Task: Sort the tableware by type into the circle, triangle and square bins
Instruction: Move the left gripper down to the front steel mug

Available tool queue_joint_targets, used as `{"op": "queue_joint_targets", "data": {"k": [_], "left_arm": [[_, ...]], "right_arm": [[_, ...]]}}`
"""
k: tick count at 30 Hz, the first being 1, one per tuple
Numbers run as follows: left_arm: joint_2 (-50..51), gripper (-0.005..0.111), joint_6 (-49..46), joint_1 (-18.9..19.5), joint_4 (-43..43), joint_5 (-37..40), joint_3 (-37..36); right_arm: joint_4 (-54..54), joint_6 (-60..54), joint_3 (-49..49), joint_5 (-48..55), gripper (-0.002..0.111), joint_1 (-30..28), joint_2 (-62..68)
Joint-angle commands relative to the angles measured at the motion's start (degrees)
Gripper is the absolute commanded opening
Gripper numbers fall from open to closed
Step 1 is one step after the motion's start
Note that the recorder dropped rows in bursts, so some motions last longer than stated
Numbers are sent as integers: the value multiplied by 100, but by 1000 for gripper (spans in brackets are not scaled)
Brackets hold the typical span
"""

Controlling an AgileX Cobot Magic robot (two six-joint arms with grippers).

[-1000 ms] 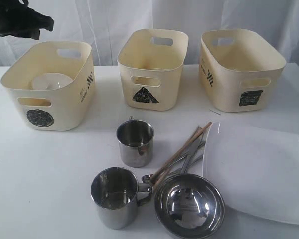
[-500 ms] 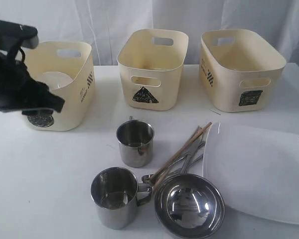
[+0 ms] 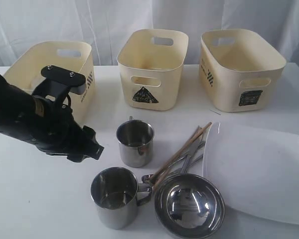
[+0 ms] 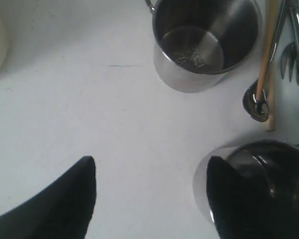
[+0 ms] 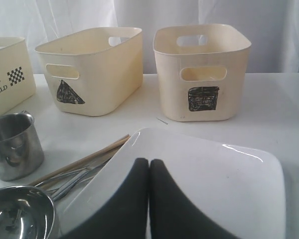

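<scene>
— What sort of place is this?
— A robot lab setup, by the look of it. There's a bare white table point(image 3: 40, 199), a white curtain point(image 3: 104, 20) across the top of the frame, three cream bins point(image 3: 152, 64) with hand-drawn black shapes, and a black robot arm point(image 3: 20, 119) at the left.

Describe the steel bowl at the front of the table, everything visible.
The steel bowl is round, polished and mirror-bright, with a thin rim. It sits upright and empty on the white table, at the front of the exterior view, between the nearer steel mug and the white plate. The mug's handle and the lower ends of the metal utensils and chopsticks reach its rim; whether they actually touch it cannot be told.
</scene>
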State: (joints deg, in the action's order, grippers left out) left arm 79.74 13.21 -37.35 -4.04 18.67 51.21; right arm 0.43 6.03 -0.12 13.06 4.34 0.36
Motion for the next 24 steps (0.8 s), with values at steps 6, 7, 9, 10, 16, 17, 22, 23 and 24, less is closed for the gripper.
{"op": "queue_joint_targets", "data": {"k": [6, 7, 9, 10, 16, 17, 22, 23, 24], "left_arm": [[-15, 68, 4, -579, 287, 319, -51], [-15, 68, 4, -605, 302, 348, -51], [31, 68, 4, -680, 312, 406, -51], [62, 68, 4, -680, 350, 446, -51], [279, 68, 4, -680, 404, 664, -51], [303, 68, 4, -680, 450, 675, -51], [381, 68, 4, -680, 490, 621, -51], [427, 68, 4, -680, 490, 621, -51], [468, 68, 4, -680, 490, 621, -51]], "right_arm": [[0, 17, 12, -38, 0, -37, -36], [0, 17, 12, -38, 0, -37, -36], [0, 17, 12, -38, 0, -37, -36], [0, 17, 12, -38, 0, -37, -36], [0, 17, 12, -38, 0, -37, -36], [0, 17, 12, -38, 0, -37, -36], [0, 17, 12, -38, 0, -37, -36], [0, 17, 12, -38, 0, -37, -36], [0, 17, 12, -38, 0, -37, -36]]}}
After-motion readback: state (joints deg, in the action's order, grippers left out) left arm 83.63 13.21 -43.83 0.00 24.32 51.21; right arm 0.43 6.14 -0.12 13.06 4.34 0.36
